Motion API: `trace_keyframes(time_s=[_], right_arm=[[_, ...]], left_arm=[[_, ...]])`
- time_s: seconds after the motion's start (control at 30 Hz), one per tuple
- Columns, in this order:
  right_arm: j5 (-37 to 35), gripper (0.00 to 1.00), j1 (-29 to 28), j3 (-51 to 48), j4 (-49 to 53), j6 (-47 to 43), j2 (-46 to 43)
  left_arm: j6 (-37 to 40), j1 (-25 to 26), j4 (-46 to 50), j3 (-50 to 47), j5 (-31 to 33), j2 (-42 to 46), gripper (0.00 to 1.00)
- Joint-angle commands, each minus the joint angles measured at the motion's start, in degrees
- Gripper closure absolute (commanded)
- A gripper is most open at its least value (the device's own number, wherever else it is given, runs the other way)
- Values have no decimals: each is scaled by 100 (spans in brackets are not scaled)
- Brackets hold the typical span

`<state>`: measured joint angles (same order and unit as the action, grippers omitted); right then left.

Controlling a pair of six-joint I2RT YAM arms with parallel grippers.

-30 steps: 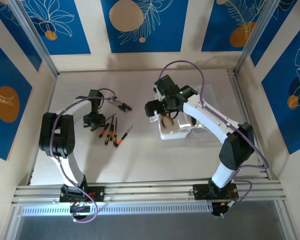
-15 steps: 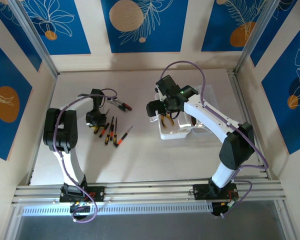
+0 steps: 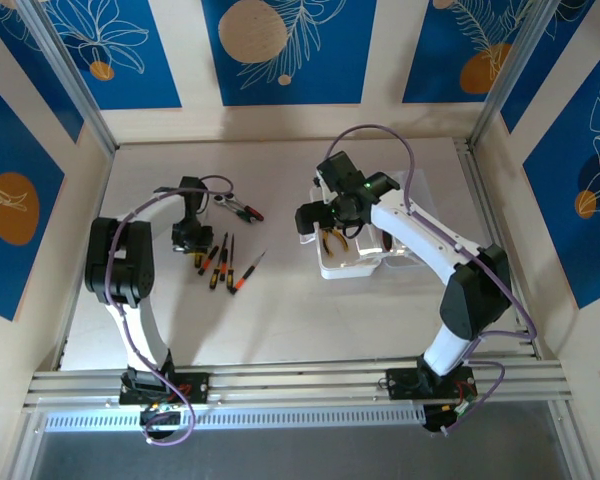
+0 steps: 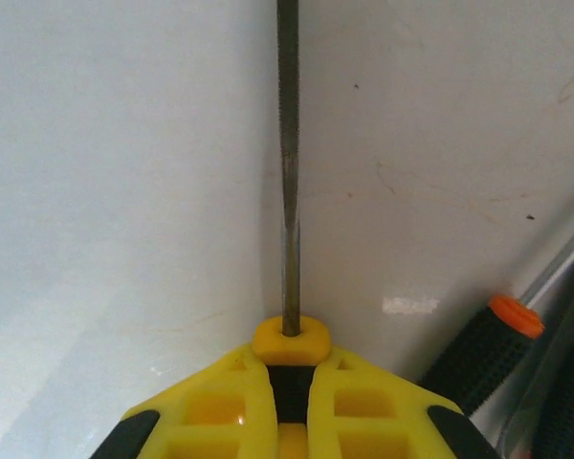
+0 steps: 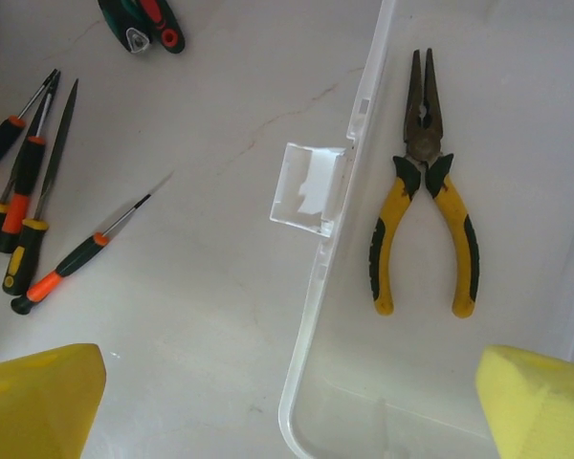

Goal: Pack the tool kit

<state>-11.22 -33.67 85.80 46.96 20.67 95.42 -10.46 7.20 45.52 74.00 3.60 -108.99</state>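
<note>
The translucent white case point(image 3: 358, 262) lies open right of centre, with yellow-and-black pliers point(image 5: 426, 191) lying inside it. My right gripper point(image 5: 292, 402) hangs open above the case's left rim point(image 5: 327, 277), empty. On the left my left gripper point(image 3: 188, 240) is down at the table, shut on the yellow-and-black handle point(image 4: 289, 342) of a thin tool. The tool's metal shaft point(image 4: 287, 172) points straight away from the fingers point(image 4: 220, 406). Several black-and-orange screwdrivers point(image 3: 222, 262) lie just right of it, and a green-handled and a red-handled tool point(image 3: 242, 209) lie behind them.
The case's clear latch tab point(image 5: 308, 188) sticks out from its left rim. One small screwdriver point(image 5: 86, 251) lies apart from the row, nearer the case. Bare tabletop point(image 3: 280, 310) runs between the tools and the arm bases. Walls close in the table at both sides and the back.
My left gripper has come down a little over the leftmost tool and its fingers have shut on the handle. The right gripper has barely shifted and stays open.
</note>
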Motion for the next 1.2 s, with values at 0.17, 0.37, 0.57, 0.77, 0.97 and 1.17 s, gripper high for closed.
trace_keyframes(time_s=[0.17,0.37,0.57,0.77,0.97,1.17], right_arm=[[1427,1,246,-278,-644,244,-603],[2741,1,422,-522,-1887,1026,-761],[3020,4,490,-348,-2573,1578,-554],[3142,18,638,-279,-2983,1919,-320],[2971,30,684,-255,-3115,1965,-182],[3062,39,728,-191,-3237,1973,-105]], left_arm=[[-462,-83,-368,151,-2210,1586,100],[-1466,232,-1905,-88,-4177,2161,100],[-2304,839,-3174,-193,-4930,2220,100],[-2550,1406,-3629,-133,-5000,2089,100],[-2602,1700,-3794,-104,-5107,1961,100],[-2586,1785,-3761,-88,-5181,1917,100]])
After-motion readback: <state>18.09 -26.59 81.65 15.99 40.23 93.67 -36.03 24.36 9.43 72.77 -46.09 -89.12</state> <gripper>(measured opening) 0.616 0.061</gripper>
